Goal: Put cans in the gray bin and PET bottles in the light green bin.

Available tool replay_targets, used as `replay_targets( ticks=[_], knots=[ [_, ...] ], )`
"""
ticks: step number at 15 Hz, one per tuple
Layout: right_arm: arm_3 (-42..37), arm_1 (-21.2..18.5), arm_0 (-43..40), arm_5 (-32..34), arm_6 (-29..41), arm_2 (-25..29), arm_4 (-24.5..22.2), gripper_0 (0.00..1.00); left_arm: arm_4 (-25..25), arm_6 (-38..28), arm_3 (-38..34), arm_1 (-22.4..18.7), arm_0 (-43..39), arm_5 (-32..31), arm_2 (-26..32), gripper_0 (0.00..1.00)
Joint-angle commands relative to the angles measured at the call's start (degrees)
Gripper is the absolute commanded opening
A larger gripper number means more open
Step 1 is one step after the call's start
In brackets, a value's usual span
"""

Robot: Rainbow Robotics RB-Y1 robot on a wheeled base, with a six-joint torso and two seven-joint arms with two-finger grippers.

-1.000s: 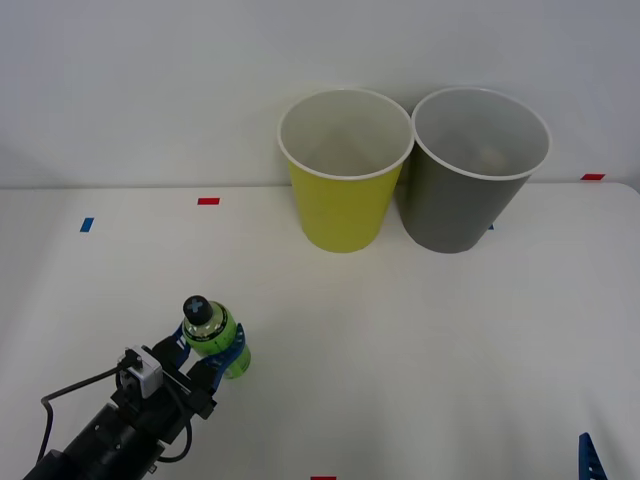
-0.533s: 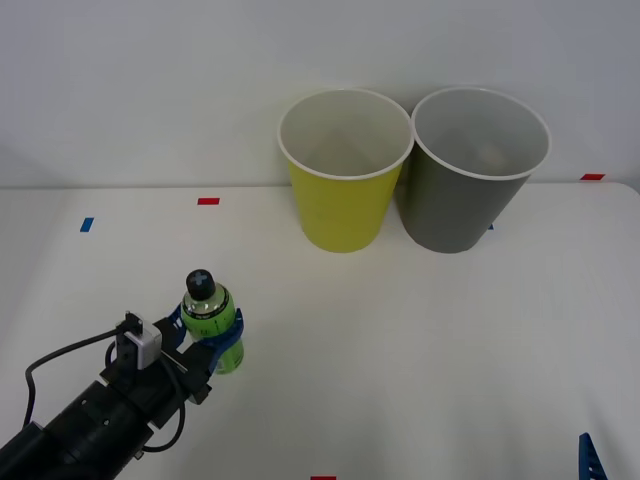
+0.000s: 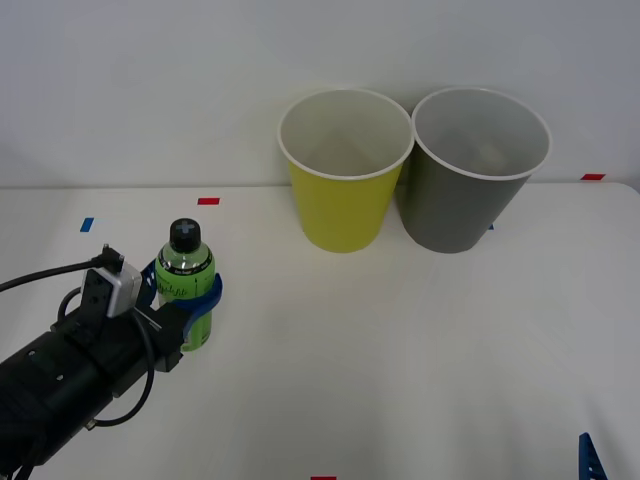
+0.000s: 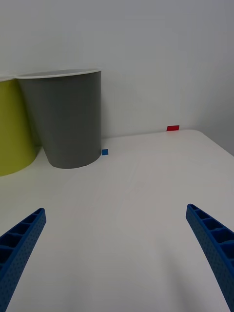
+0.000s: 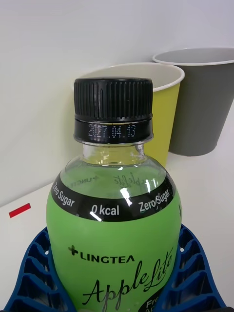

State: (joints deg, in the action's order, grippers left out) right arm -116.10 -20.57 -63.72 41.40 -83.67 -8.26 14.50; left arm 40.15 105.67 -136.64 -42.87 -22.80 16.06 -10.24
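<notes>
Left gripper: over the left part of the surface, its blue ribbed fingers wrapped round the lower body of the bottle and closed on it.
PET bottle: a small upright bottle with a bright green label and a black ribbed cap, held in the left gripper; the label reads "LINGTEA Apple Lite", with "Zero Sugar" and "0 kcal" on a black band. Its base is clear of the surface.
Light green bin: stands upright near the back edge of the surface, about the middle, well apart from the bottle, mouth open upward.
Gray bin: upright just beside the light green bin on its right, their rims touching or almost so; a small pale thing lies inside, too dim to name.
Right gripper: raised at the near right corner of the surface, fingers spread wide with nothing between them, facing the gray bin.
Tape marks: small red and blue pieces along the back of the surface.
</notes>
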Motion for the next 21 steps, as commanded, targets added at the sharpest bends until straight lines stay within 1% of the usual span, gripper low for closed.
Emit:
replay_targets(
  ticks=[1,3,6,8,10,12,13,16,17,20,21],
  knots=[
    [0.0,0.0,0.0,0.0,0.0,0.0,0.0,1.0,0.5,0.9,-9.2,6.3,1.7,15.5,9.7,0.21],
    [0.0,0.0,0.0,0.0,0.0,0.0,0.0,1.0,0.8,1.6,-11.4,9.7,5.3,22.6,13.6,0.2],
    [0.0,0.0,0.0,0.0,0.0,0.0,0.0,1.0,1.3,2.5,-11.5,13.4,12.0,29.0,16.3,0.19],
    [0.0,0.0,0.0,0.0,0.0,0.0,0.0,1.0,1.8,2.6,-11.5,16.2,15.6,31.3,17.0,0.19],
    [0.0,0.0,0.0,0.0,0.0,0.0,0.0,1.0,2.0,2.5,-11.5,17.8,18.1,32.5,17.1,0.19],
    [0.0,0.0,0.0,0.0,0.0,0.0,0.0,1.0,2.1,1.5,-11.5,18.5,21.3,33.6,17.0,0.18],
    [0.0,0.0,0.0,0.0,0.0,0.0,0.0,1.0,2.0,0.9,-11.5,18.7,23.0,35.4,17.0,0.19],
    [0.0,0.0,0.0,0.0,0.0,0.0,0.0,1.0,0.6,-7.3,-10.6,18.7,27.8,36.1,16.0,0.16],
    [0.0,0.0,0.0,0.0,0.0,0.0,0.0,1.0,0.2,-8.9,-9.5,18.5,29.2,36.3,15.4,0.15],
    [0.0,0.0,0.0,0.0,0.0,0.0,0.0,1.0,-1.1,-15.4,-3.8,15.5,36.7,36.3,12.2,0.15],
    [0.0,0.0,0.0,0.0,0.0,0.0,0.0,1.0,-2.6,-18.4,-2.1,14.0,39.7,36.2,10.1,0.15]
  ],
)
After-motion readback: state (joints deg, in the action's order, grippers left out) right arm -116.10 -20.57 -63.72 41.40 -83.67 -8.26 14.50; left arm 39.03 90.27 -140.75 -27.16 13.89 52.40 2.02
